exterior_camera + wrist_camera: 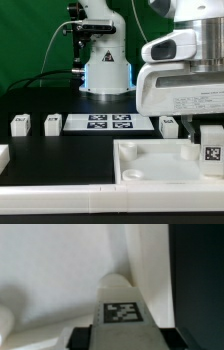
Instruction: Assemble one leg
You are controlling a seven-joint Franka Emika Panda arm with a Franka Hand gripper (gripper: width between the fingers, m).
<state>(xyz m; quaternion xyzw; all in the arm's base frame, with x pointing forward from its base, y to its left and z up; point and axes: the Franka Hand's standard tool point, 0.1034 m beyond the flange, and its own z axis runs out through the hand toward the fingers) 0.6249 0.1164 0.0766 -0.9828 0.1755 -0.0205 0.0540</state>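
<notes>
My gripper (207, 133) is shut on a leg (211, 150), a small white block with a black-and-white tag. It holds the leg at the near right corner of the large white tray-like part (150, 168), in the exterior view's right. In the wrist view the leg (122, 308) runs out from between my black fingers (80, 339), and its rounded tip is against the tray's white inner corner (60, 274). Whether the tip is seated in a socket is hidden. Three more legs lie on the black table: two in the exterior view's left (20, 124) (51, 123) and one behind the tray (168, 125).
The marker board (110, 123) lies on the table behind the tray. The robot's white base (105, 65) stands at the back. Another white part (3, 155) shows at the exterior view's left edge. A black strip of table (198, 280) runs beside the tray's rim.
</notes>
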